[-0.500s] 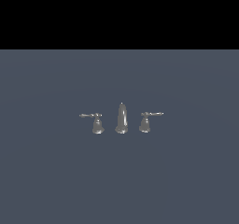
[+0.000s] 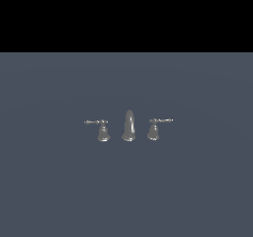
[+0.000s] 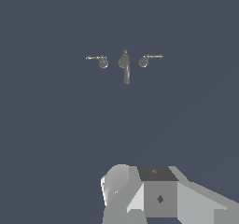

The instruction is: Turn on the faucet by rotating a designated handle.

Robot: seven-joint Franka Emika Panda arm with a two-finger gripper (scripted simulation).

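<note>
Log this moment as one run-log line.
phase: approach | claw: far from faucet, state unclear | handle: untouched, lever toward exterior view's left

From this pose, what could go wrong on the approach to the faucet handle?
1. Wrong target: the handle has a near-identical twin handle mirrored across the spout.
2. Clipping: the spout stands taller than both handles and close beside them, so a sideways approach might hit it.
3. The lever is thin; a slightly off contact could slip. The end effector's fingertips are visible.

Distant exterior side-on view, wrist view from above, both on the faucet (image 2: 129,126).
</note>
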